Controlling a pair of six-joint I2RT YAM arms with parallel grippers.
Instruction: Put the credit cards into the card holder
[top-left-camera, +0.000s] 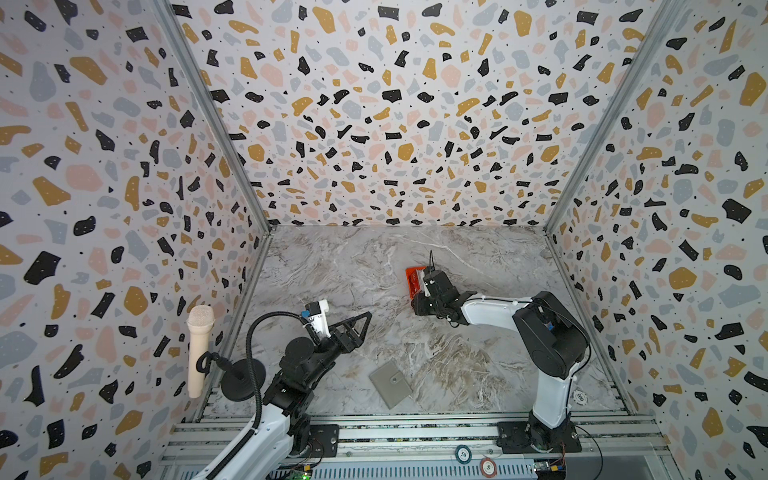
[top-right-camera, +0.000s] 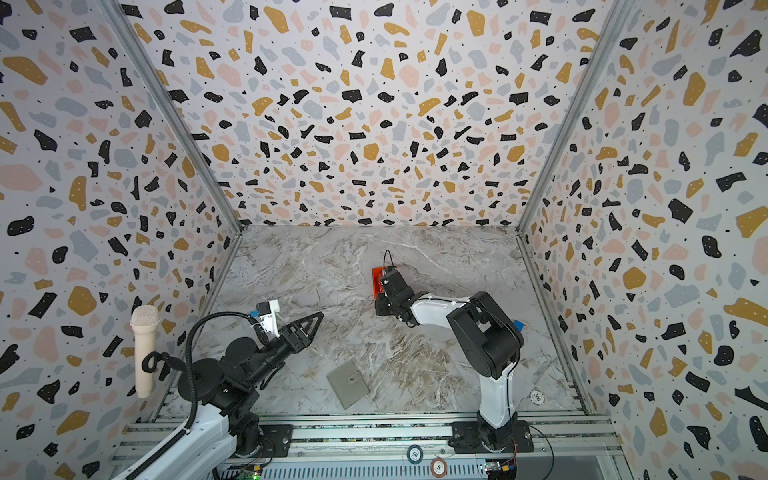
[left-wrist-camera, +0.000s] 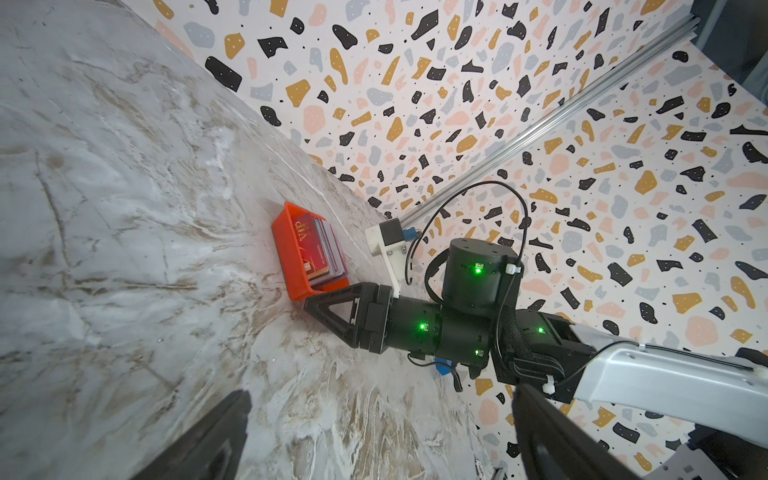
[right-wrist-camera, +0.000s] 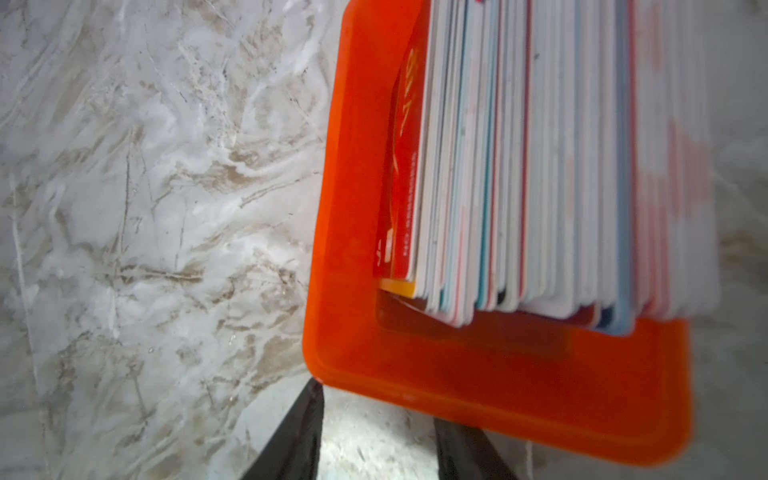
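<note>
Credit cards (left-wrist-camera: 328, 253): packed on edge in the orange tray (left-wrist-camera: 284, 253), far out on the desk (top-left-camera: 332, 266); red "VIP" card (left-wrist-camera: 305, 243) outermost.
Card holder (top-left-camera: 390, 383): folded shut, lying flat near the front rail, well apart from the tray.
Right pincer (right-wrist-camera: 378, 432): part spread, nothing seen between, low against the tray's near wall.
Left pincer (left-wrist-camera: 382, 440): spread wide, empty.
Advised: rise over the wall and pinch one outer card only.

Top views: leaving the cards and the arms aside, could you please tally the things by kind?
Chips: 3
Tray: 1
Card holder: 1
Microphone: 1
Total: 6
</note>
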